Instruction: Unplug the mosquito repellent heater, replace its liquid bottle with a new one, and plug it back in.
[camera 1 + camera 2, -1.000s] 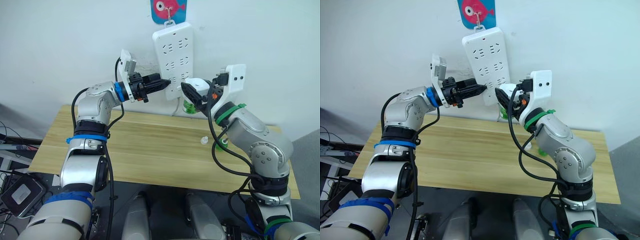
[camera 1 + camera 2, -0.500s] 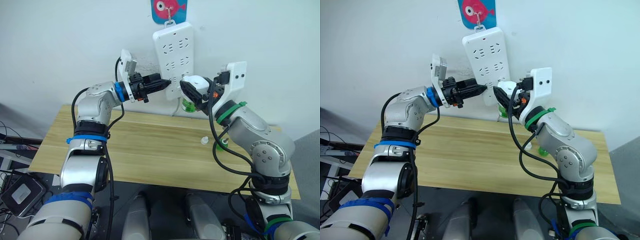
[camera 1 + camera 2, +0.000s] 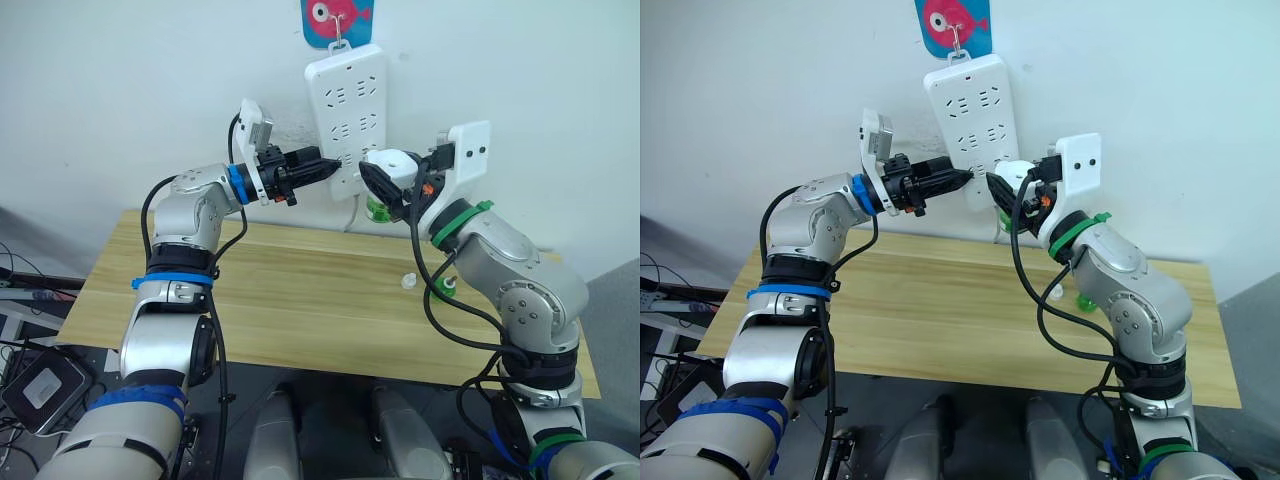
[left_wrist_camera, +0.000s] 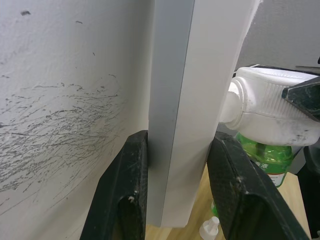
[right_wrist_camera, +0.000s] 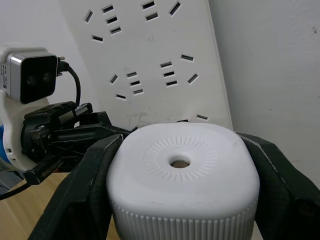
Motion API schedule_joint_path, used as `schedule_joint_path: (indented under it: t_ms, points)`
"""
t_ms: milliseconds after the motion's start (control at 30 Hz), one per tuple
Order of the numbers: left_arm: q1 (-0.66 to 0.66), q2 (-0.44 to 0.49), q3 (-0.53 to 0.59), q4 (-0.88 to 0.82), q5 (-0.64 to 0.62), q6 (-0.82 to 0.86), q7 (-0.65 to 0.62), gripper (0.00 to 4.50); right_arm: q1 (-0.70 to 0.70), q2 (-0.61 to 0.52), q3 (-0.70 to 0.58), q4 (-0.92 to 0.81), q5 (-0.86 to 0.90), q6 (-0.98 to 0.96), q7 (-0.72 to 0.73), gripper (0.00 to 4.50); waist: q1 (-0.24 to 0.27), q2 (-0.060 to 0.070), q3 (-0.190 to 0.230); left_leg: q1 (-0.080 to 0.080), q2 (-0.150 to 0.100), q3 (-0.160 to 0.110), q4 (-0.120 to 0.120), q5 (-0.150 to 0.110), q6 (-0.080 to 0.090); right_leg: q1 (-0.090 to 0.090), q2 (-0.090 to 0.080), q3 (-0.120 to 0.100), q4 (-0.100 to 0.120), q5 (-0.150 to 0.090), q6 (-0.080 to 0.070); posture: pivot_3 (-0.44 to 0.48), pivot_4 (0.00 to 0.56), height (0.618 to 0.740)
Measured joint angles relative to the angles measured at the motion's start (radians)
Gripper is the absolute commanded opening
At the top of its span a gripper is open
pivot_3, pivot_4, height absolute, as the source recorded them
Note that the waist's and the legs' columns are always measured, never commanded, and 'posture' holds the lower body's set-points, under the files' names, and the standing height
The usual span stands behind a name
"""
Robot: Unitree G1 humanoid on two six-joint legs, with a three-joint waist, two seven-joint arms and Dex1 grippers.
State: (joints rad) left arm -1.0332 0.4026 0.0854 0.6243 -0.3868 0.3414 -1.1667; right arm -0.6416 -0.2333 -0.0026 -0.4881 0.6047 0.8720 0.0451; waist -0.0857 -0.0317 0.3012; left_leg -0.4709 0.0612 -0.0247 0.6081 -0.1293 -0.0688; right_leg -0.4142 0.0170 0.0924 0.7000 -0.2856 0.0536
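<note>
desk (image 3: 300, 290) of pale wood lies nearest, with a small white cap (image 3: 408, 282) resting on it near the right arm and a green bottle (image 3: 443, 288) just beside that, partly behind the arm. above the desk's far edge, the right tool (image 5: 180, 190) is clenched on the mosquito repellent heater (image 5: 182, 172), one black finger on each side of its white body, the domed face with the centre hole turned toward the wrist camera. a green liquid bottle (image 4: 262, 160) hangs under the heater. the heater sits right up against the lower part of the power strip (image 3: 348, 110); i cannot tell whether its prongs are in a socket. the left tool (image 4: 175, 200) grips the strip's lower edge from the other side, its two fingers pressed on front and back. the strip hangs on the white wall (image 3: 120, 90) from a hook under a blue fish sticker (image 3: 336, 20).
</note>
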Motion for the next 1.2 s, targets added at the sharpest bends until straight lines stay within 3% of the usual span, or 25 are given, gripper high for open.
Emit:
schedule_joint_path:
  t_ms: [367, 567, 933, 1100, 1200]
  points:
    - [0.0, 0.008, 0.0, 0.0, 0.001, -0.001, 0.002, 1.33, -0.04, 0.011, 0.063, 0.063, -0.139, -0.053, 0.038, 3.14, 0.0, 0.0, 0.0, 0.0, 0.0, 0.0, 0.0, 0.0, 0.0, 0.0, 0.0, 0.0, 0.001, 0.0, 0.0, -0.101, 0.26, 0.74]
    - [0.001, 0.01, 0.0, 0.0, 0.003, -0.003, 0.014, 1.33, -0.042, 0.142, -0.015, 0.086, -0.107, -0.032, -0.013, 3.14, 0.0, 0.0, 0.0, 0.0, 0.0, 0.0, 0.001, 0.0, 0.0, 0.0, 0.0, 0.001, 0.002, 0.0, 0.0, -0.106, 0.263, 0.74]
    - [0.001, 0.025, 0.003, 0.0, 0.015, -0.005, 0.027, 1.33, -0.053, 0.087, 0.141, 0.148, -0.311, -0.174, 0.034, 3.14, -0.007, 0.0, 0.0, 0.002, 0.001, 0.002, 0.001, 0.001, 0.0, -0.001, 0.001, 0.002, 0.005, 0.0, 0.0, -0.098, 0.268, 0.74]
    - [0.001, 0.029, 0.007, 0.0, 0.018, -0.005, 0.037, 1.33, -0.051, 0.127, 0.164, 0.227, -0.364, -0.286, 0.046, 3.14, -0.014, 0.0, 0.0, 0.002, 0.001, 0.002, 0.002, 0.002, 0.0, -0.002, 0.001, 0.003, 0.007, 0.0, 0.0, -0.098, 0.269, 0.74]
    - [0.002, 0.033, 0.012, 0.001, 0.024, -0.005, 0.04, 1.33, -0.042, 0.21, 0.116, 0.252, -0.343, -0.303, 0.034, 3.14, -0.017, 0.0, 0.0, 0.003, 0.001, 0.002, 0.002, 0.003, -0.001, -0.004, 0.001, 0.004, 0.011, 0.0, 0.0, -0.098, 0.269, 0.74]
